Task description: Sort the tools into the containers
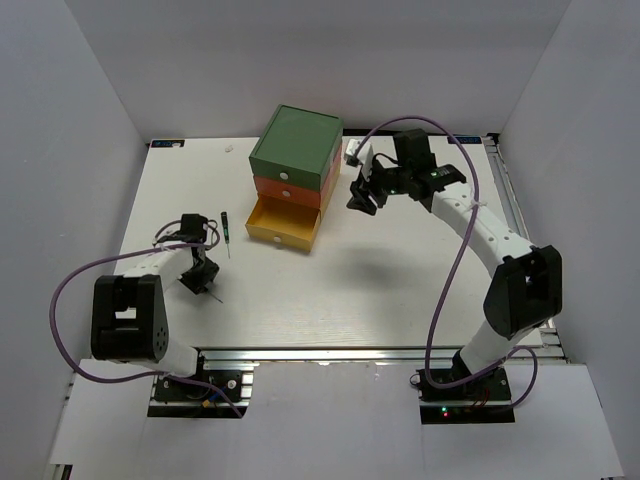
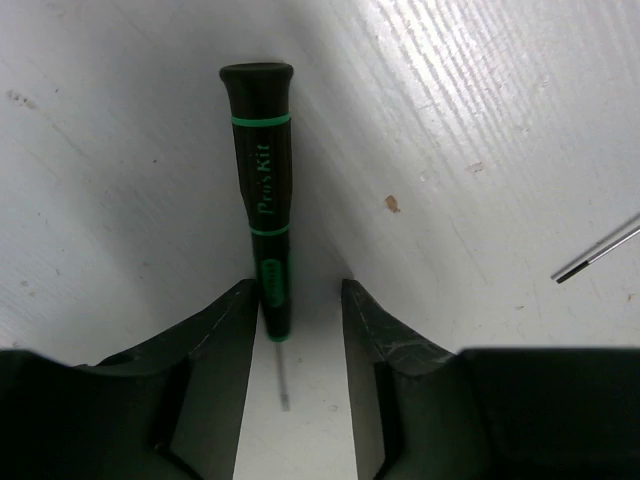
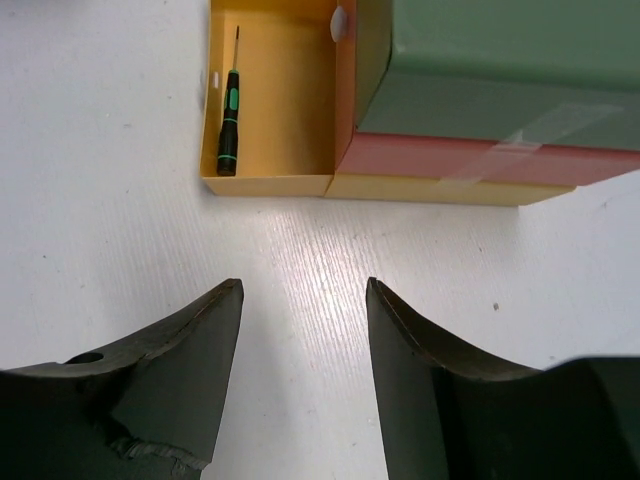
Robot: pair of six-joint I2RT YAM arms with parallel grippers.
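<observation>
The white surface (image 1: pixel 330 300) fills most of the top view, with walls at left, right and back and a wide bare stretch at lower centre between the two arms. The chest (image 1: pixel 300 135) stands at upper centre, well in from every edge. Its green drawer (image 1: pixel 305 175) and orange drawer (image 1: pixel 305 195) sit flush, and the yellow drawer (image 1: pixel 262 233) is pulled out toward the lower left. The right end effector (image 1: pixel 362 197) hangs just right of the chest, spread, with nothing between its fingers (image 3: pixel 190 370) and bare surface beneath. At lower left the left end effector (image 1: pixel 200 278) is spread astride a black precision screwdriver (image 2: pixel 262 190) lying on the surface; in the wrist view the left finger seems to touch the handle and the right one stands apart. A second precision screwdriver (image 1: pixel 225 232) lies between that end effector and the yellow drawer. A third precision screwdriver (image 3: pixel 229 125) lies inside the yellow drawer, along its front wall
</observation>
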